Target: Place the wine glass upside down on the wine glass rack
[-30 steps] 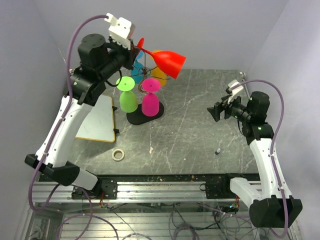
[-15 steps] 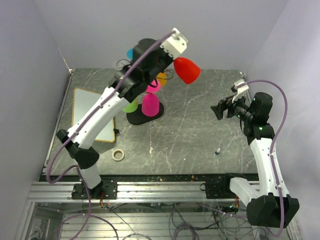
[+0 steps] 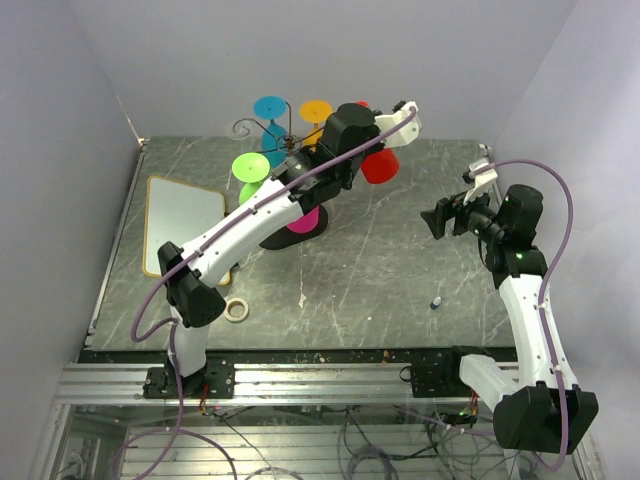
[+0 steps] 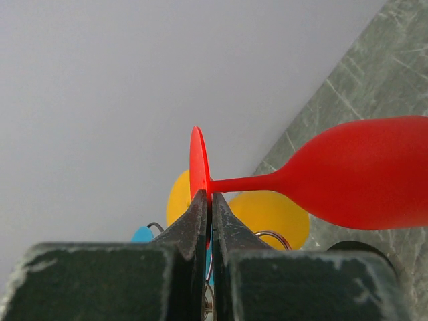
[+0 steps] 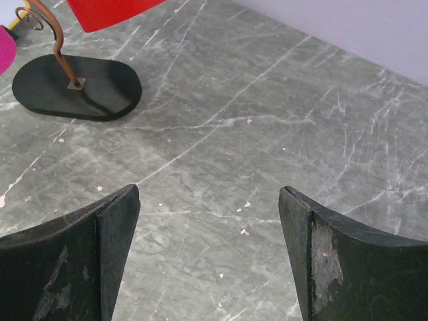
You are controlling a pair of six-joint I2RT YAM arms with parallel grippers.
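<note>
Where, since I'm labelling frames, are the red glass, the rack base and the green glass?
red glass (image 4: 364, 174): left wrist view, on its bowl.
rack base (image 5: 110, 90): right wrist view, on the bare black plate.
green glass (image 3: 251, 167): top view, on its round foot.

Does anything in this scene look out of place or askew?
Yes. The red wine glass hangs roughly sideways in the air near the wine glass rack. The left claw pinches only the thin edge of its foot, so the hold looks slight. It is not upside down yet.
</note>
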